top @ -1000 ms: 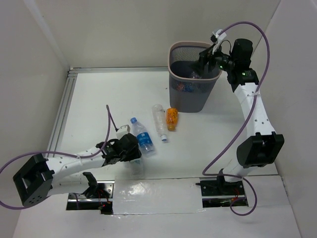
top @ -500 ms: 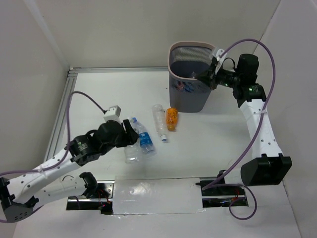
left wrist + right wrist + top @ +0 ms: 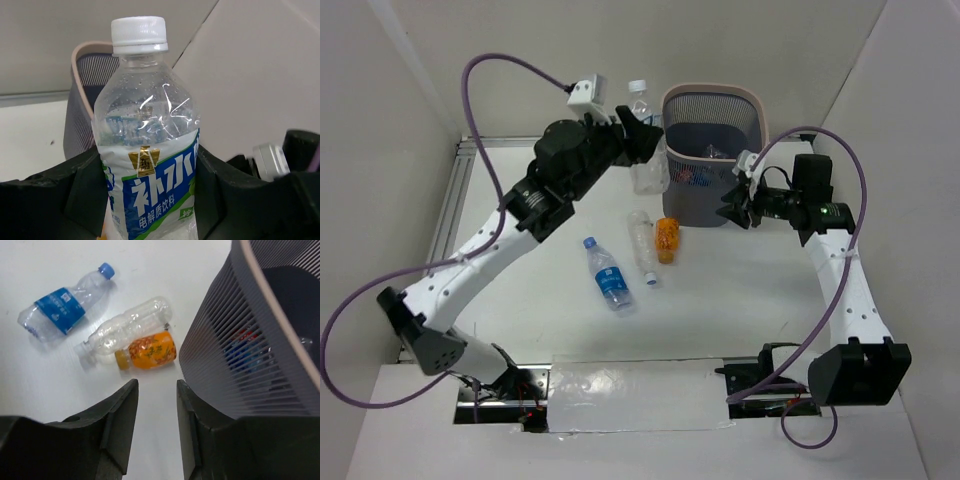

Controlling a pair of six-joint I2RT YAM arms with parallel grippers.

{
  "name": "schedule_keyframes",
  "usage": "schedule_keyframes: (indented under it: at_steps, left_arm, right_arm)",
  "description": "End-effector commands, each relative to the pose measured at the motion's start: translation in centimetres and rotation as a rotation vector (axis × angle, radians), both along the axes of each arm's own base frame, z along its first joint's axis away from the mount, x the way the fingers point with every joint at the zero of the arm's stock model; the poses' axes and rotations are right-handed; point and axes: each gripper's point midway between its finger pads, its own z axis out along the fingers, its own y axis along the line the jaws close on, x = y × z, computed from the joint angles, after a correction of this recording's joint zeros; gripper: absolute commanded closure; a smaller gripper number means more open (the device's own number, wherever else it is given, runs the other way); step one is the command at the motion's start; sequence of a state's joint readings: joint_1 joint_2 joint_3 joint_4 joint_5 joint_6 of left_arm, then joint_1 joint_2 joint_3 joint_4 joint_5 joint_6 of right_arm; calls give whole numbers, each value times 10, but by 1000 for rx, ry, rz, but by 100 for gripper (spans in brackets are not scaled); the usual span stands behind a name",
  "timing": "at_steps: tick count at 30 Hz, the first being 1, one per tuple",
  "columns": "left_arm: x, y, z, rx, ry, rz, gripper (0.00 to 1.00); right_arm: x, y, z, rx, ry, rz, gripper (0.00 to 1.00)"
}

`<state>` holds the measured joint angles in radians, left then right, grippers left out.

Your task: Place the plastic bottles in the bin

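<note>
My left gripper [image 3: 638, 135] is shut on a clear bottle with a blue label and white cap [image 3: 645, 150], held upright in the air just left of the bin's pale rim [image 3: 710, 91]; it fills the left wrist view [image 3: 147, 150], the bin [image 3: 80, 95] behind it. My right gripper [image 3: 733, 207] is open and empty, well above the table at the bin's front right corner. On the table lie a blue-label bottle [image 3: 609, 275], a plain clear bottle [image 3: 642, 243] and a short orange bottle [image 3: 666, 239]. Bottles with blue and red labels show inside the bin [image 3: 692, 172].
White walls close in the table on the left, back and right. A metal rail [image 3: 448, 220] runs along the left edge. Purple cables loop above both arms. The bin stands at the back right.
My left arm has lifted a blue-label bottle from the near left of the table up to the bin's left rim. My right gripper has come out of the bin and dropped beside it.
</note>
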<state>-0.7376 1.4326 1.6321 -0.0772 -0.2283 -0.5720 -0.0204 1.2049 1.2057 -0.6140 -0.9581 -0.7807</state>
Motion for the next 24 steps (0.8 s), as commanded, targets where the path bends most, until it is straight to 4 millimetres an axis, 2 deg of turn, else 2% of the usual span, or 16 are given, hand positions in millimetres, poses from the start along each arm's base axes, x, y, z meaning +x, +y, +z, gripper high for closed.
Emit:
schedule_keyframes:
  at_steps: [1, 2, 3, 4, 5, 6, 7, 10, 11, 14, 15, 17, 18, 21, 22, 24]
  left_arm:
    - [27, -22, 62, -85, -175, -85, 87]
    - [27, -22, 62, -85, -175, -85, 87]
    - [41, -35, 66, -110, -177, -108, 87]
    - [52, -38, 65, -123, -168, -102, 87]
    - [61, -41, 68, -144, -175, -103, 87]
    - [63, -43, 87, -199, -209, -108, 87]
    - [85, -50, 71, -199, -187, -83, 87]
    - [107, -52, 82, -296, -220, -24, 85]
    - [123, -60, 64, -292, -206, -2, 83]
    - [145, -64, 56, -316, -228, 75, 74]
    - [161, -72, 34, -290, -206, 92, 72]
    - [170, -76, 33, -277, -223, 109, 54]
    - [179, -83, 14, -256, -199, 110, 46]
    - [180, -91, 10, -244, -199, 103, 25]
    - [183, -94, 3, -225, -197, 97, 14]
    - [183, -94, 0, -211, -194, 99, 7]
  right_arm:
    - [-29, -7, -25, -99, 4, 16, 42]
    - [-29, -7, -25, -100, 4, 16, 42]
    - [-32, -8, -30, -107, 12, 9, 30]
    - [-39, -10, -41, -113, 32, 3, 25]
    - [-42, -9, -47, -126, 35, 8, 23]
    - [-43, -9, -54, -130, 44, 13, 21]
    - [-47, -6, -58, -131, 51, 22, 21]
    - [-60, -5, -83, -137, 132, 30, 20]
    - [-61, -5, -87, -137, 143, 31, 20]
    - [-61, -7, -91, -132, 137, -3, 17]
    - [-58, -7, -90, -137, 129, -11, 14]
    - [-59, -7, -88, -120, 134, -39, 8]
    - [-59, -8, -92, -120, 147, -51, 1]
    - [-62, -3, -94, -86, 201, -50, 1]
    - [-66, 0, -98, -63, 253, -53, 1]
    - [-74, 7, -110, -14, 363, -12, 1]
